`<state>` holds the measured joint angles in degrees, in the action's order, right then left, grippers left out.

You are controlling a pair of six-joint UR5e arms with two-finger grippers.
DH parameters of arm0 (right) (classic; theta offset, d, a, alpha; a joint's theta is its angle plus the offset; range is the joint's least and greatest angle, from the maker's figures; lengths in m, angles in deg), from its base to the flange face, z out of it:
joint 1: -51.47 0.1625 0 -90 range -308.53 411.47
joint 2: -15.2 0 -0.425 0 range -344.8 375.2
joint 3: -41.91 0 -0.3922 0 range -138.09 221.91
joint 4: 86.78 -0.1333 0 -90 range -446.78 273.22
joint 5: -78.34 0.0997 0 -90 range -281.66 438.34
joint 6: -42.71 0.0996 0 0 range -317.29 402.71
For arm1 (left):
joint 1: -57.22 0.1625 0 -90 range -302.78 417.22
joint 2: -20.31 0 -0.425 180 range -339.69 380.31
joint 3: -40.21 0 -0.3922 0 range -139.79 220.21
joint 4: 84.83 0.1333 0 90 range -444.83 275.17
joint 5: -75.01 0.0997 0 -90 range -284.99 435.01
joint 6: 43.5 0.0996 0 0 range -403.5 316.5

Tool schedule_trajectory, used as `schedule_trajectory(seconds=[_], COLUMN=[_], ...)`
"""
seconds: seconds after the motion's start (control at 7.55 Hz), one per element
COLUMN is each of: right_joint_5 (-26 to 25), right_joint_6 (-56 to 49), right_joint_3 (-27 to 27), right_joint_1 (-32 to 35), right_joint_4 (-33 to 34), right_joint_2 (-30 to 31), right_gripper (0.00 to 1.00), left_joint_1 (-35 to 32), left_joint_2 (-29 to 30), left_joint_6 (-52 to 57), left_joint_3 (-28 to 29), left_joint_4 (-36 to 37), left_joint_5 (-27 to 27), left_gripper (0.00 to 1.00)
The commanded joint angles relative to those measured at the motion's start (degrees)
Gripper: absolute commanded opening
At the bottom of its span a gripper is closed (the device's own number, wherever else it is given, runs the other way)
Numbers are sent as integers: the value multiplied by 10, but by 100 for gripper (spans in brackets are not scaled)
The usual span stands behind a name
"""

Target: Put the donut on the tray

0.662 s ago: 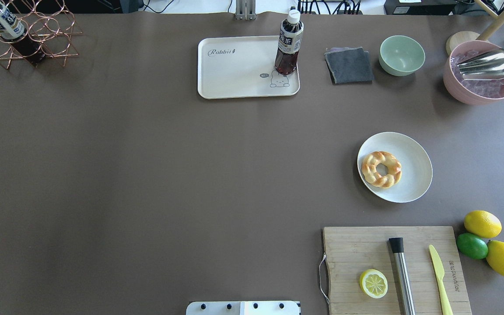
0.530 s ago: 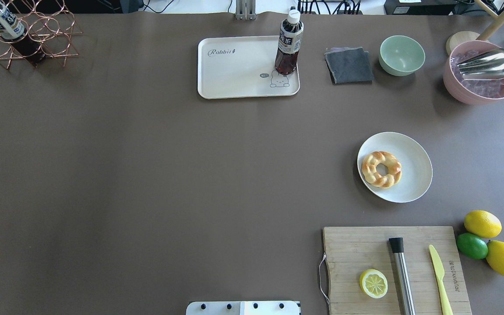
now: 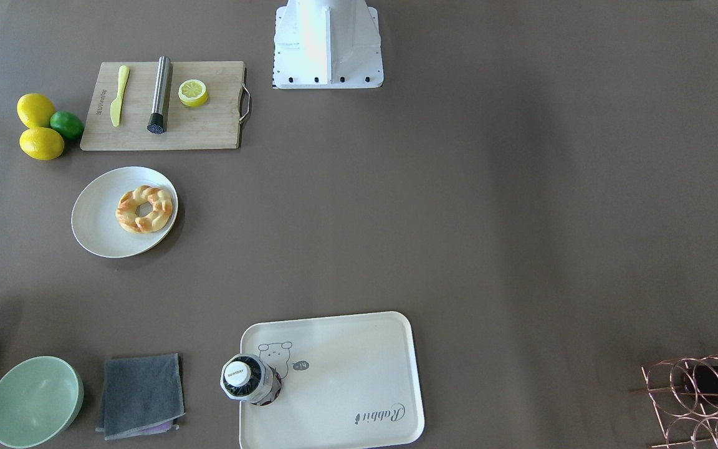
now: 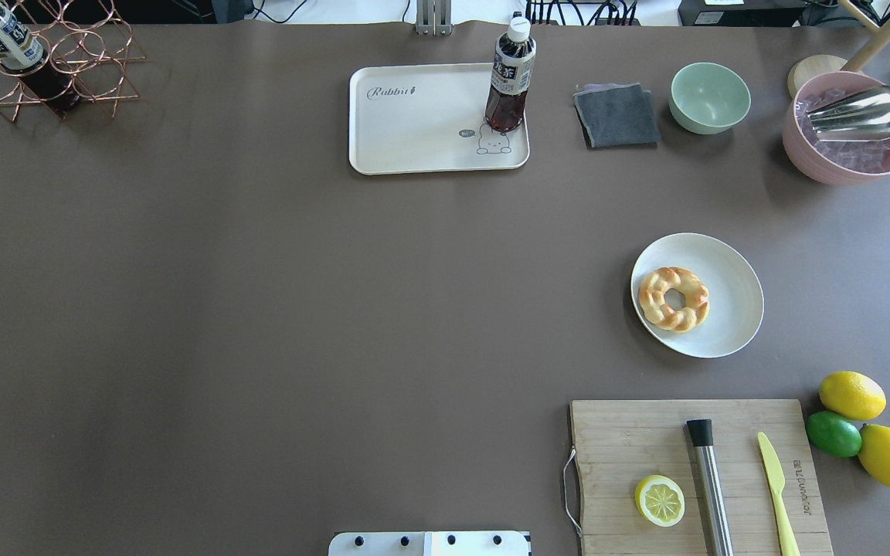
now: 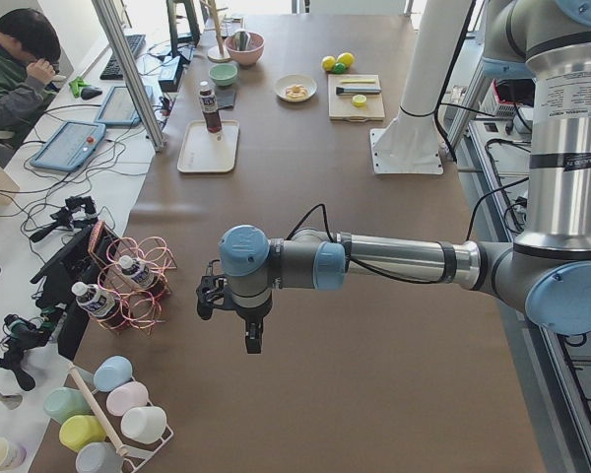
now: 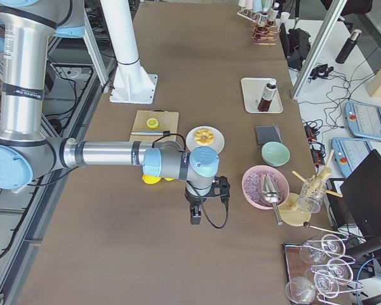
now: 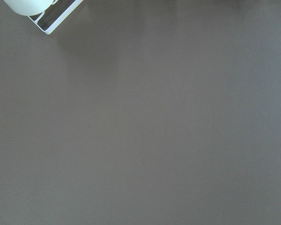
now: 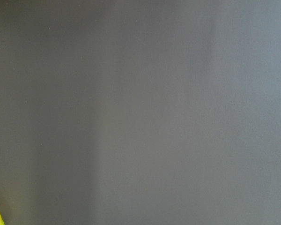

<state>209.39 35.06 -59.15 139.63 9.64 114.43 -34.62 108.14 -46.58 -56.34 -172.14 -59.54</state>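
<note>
The golden braided donut lies on a round white plate at the right middle of the table; it also shows in the front-facing view. The cream tray with "Rabbit" script sits at the far centre, with a tea bottle upright on its right corner. Neither gripper shows in the overhead or front views. The left gripper hangs over bare table far to the left. The right gripper hangs beyond the lemons on the right. I cannot tell whether either is open or shut.
A wooden cutting board with a lemon half, a steel muddler and a yellow knife lies near the right front. Lemons and a lime sit beside it. A grey cloth, green bowl, pink bowl and copper rack line the far edge.
</note>
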Motion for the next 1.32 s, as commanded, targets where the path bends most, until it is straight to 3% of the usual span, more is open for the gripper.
schedule_trajectory(seconds=[0.0,0.93,1.06,1.19], right_joint_5=[0,1,1,1], right_joint_6=[-1,-2,-2,-1], right_joint_3=[1,1,-8,-7], right_joint_1=[0,-9,-12,-13], right_joint_4=[0,0,-9,-64], right_joint_2=[0,-6,-9,-9], right_gripper=[100,100,100,100], left_joint_1=[-1,-1,-1,-1], left_joint_2=[-2,4,3,6], left_joint_6=[-3,-3,-3,-5], left_joint_3=[2,13,18,18], left_joint_4=[-43,-67,-74,-75], left_joint_5=[0,-1,-2,-3], left_gripper=[99,99,99,99])
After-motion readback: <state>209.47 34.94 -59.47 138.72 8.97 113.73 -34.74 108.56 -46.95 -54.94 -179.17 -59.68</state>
